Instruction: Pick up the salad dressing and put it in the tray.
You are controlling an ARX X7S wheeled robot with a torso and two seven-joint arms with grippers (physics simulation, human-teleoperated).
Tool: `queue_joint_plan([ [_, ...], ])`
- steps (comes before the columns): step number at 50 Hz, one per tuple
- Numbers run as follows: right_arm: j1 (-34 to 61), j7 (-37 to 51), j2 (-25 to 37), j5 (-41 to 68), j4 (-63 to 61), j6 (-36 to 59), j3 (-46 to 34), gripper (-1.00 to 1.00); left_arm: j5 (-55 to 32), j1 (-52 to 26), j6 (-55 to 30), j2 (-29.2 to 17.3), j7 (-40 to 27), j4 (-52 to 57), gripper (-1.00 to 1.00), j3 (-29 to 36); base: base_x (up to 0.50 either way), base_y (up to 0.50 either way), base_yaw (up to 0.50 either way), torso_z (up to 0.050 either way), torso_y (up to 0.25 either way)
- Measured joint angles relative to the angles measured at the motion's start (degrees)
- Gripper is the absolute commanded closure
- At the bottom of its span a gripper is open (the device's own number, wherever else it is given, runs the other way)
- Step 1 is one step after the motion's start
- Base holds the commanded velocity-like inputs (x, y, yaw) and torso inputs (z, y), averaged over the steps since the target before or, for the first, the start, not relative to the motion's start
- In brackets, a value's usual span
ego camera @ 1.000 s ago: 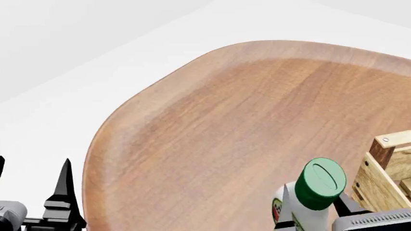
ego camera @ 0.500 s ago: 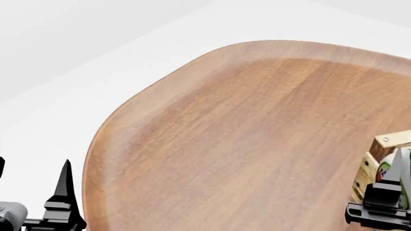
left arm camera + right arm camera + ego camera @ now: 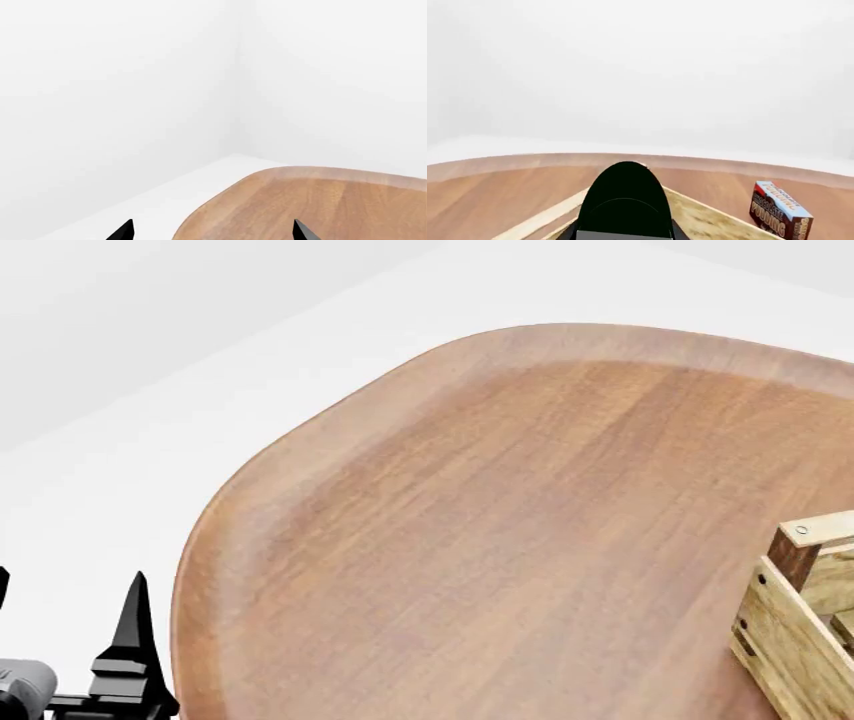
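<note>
The salad dressing shows only in the right wrist view, as a dark rounded shape close to the camera. This is its green cap; no label shows there. My right gripper is shut on it, with its fingers hidden behind it; both are out of the head view. Under and beside the bottle run the light-wood rails of the tray. The head view shows the tray's corner, with a dark post, at the lower right. My left gripper hangs open and empty off the table's left edge, its two tips wide apart.
The rounded wooden table fills most of the head view, with white floor and walls around it. A chocolate pudding box stands on the table beyond the tray in the right wrist view.
My right gripper carried the salad dressing rightward, past the tray's corner and out of the head view. The left arm has not moved.
</note>
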Motion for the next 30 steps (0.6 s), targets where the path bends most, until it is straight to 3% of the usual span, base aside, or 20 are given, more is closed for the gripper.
queue_joint_plan([
  [18, 5.74, 0.02, -0.48, -3.43, 17.86, -3.61, 0.75, 1.00, -0.01, -0.09, 0.08, -0.21, -0.28, 0.00, -1.00, 0.32, 0.00, 0.00, 0.00, 0.000, 0.001],
  [30, 10.49, -0.87, -1.52, -7.72, 34.81, -11.04, -0.08, 1.00, 0.09, -0.15, 0.16, -0.35, -0.44, -0.05, -1.00, 0.63, 0.00, 0.00, 0.00, 0.000, 0.001],
])
